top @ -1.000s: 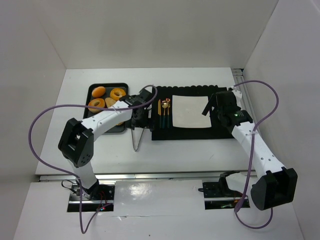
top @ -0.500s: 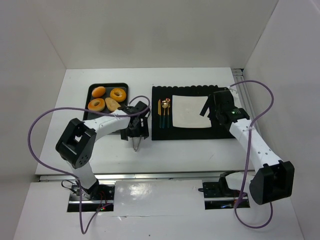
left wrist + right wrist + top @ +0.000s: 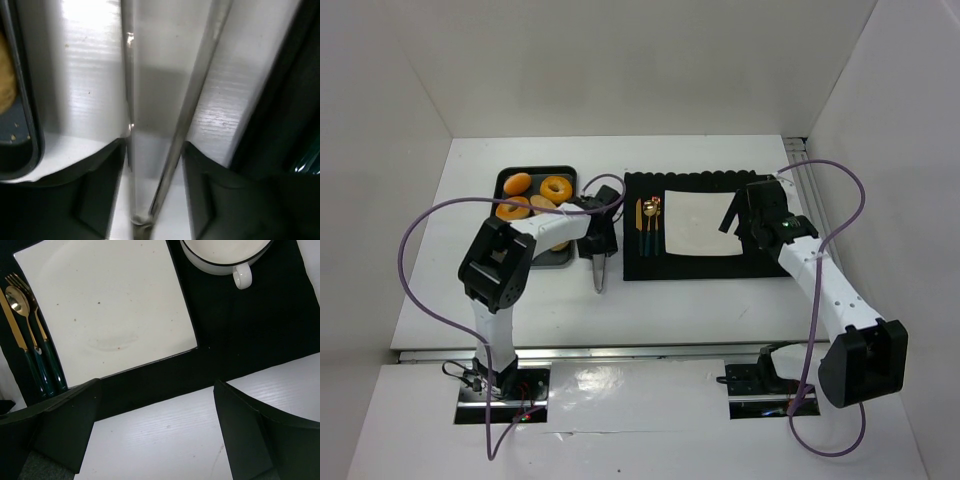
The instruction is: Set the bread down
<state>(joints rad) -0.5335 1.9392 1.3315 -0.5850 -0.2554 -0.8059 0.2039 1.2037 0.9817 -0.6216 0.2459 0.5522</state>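
Several pieces of bread (image 3: 542,205), ring-shaped and oblong, lie on the dark tray (image 3: 535,172) at the back left; the left wrist view catches one edge of bread (image 3: 4,75). Metal tongs (image 3: 599,275) lie on the white table between the tray and the black mat (image 3: 720,265). My left gripper (image 3: 597,256) reaches down over their arms. In the left wrist view both tong arms (image 3: 192,90) run between the fingers, and the left gripper (image 3: 154,145) is closing on them. My right gripper (image 3: 160,435) hangs open and empty over the mat's near edge, by the white square plate (image 3: 105,305).
Gold cutlery with green handles (image 3: 648,225) lies on the mat left of the plate (image 3: 700,222). A white cup (image 3: 225,255) stands on the mat behind the plate's right corner. The tray's rim (image 3: 22,100) runs close beside the tongs. White walls enclose the table.
The left arm folded back toward the tray while its gripper stayed over the tongs. Its jaws narrowed around them and the tong arms drew together. The right arm hardly moved.
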